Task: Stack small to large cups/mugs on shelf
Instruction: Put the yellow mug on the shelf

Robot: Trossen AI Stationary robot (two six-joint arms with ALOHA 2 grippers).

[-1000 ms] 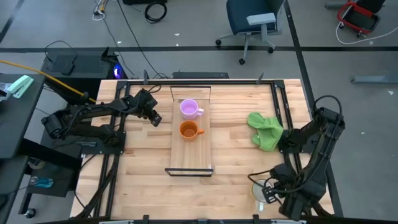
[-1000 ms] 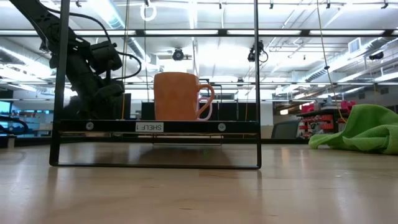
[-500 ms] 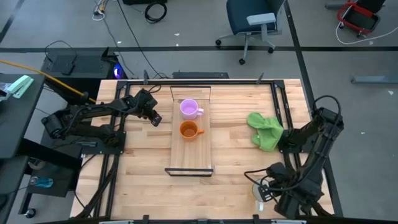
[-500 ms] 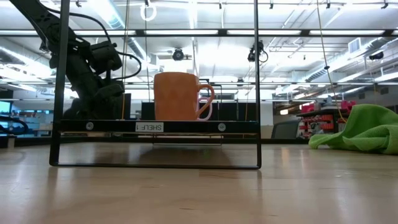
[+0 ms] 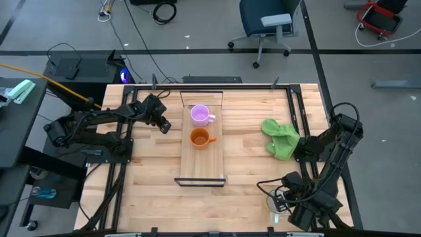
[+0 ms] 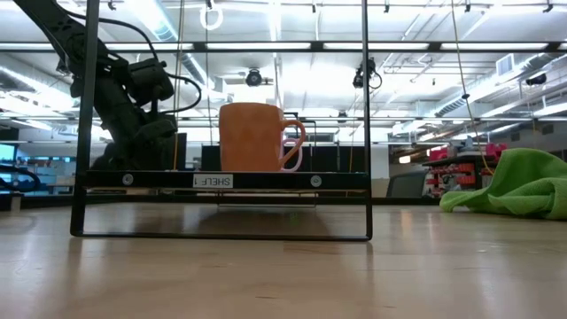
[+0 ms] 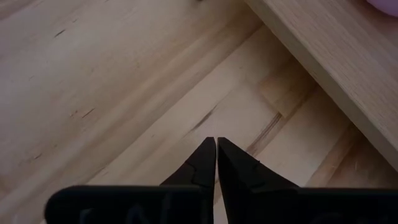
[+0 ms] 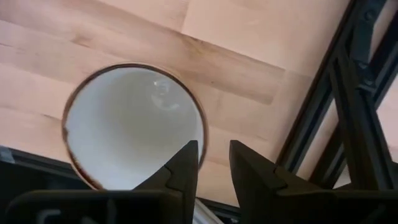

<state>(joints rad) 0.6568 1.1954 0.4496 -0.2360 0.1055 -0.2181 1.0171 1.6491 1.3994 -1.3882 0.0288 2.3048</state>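
On the shelf (image 5: pixel 202 161), a narrow light-wood board with black metal ends lying at the centre of the worktop (image 5: pixel 151 191), two mugs stand upright. The light purple mug (image 5: pixel 200 115) sits toward the 12 o'clock end of the board, and the orange mug (image 5: pixel 199 137) stands just beside it on the 6 o'clock side, both with handles pointing to 3 o'clock. The 6 o'clock half of the board is bare. In the low view the orange mug (image 6: pixel 252 136) stands in front and hides nearly all of the purple one.

The white mug (image 8: pixel 134 124), with a pale inside and a dark rim, stands upright at the worktop's 5 o'clock corner, near the black frame rail. The right claw (image 8: pixel 213 163) is over it, its fingers slightly parted with one finger (image 8: pixel 184 167) overlapping the rim from above; whether they touch the rim I cannot tell.

The left claw (image 7: pixel 216 155) has its fingertips pressed together, holding nothing, above bare wood just beside the shelf's 9 o'clock edge, near the purple mug.

A crumpled green cloth (image 5: pixel 279 138) lies at 3 o'clock, well apart from the shelf.
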